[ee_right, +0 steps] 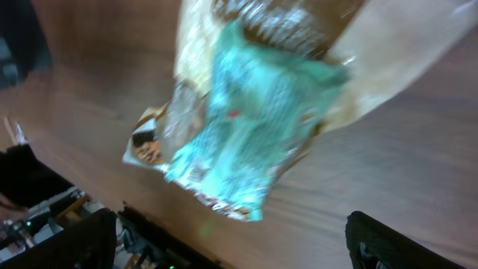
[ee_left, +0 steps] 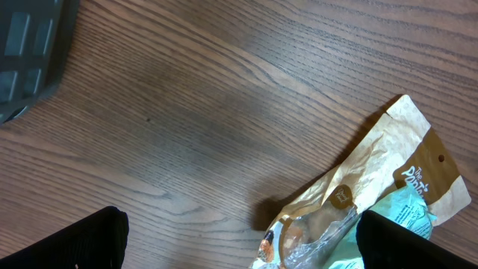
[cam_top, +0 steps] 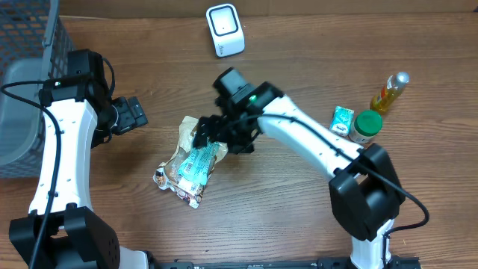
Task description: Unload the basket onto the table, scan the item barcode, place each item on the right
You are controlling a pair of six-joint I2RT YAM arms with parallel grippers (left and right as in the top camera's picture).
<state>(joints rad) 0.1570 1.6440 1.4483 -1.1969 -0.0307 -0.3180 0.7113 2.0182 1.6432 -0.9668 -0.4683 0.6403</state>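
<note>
Wooden table [cam_top: 284,213], snack bag [cam_top: 193,166] lying well apart from the scanner [cam_top: 225,30]; right gripper [cam_top: 214,134] spread wide over it, left gripper [cam_top: 134,113] spread too, both empty. Scan's not done yet

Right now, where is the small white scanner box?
In the overhead view, the small white scanner box sits top centre, toward the far edge, past the crinkled tan-and-teal snack bag.
</note>
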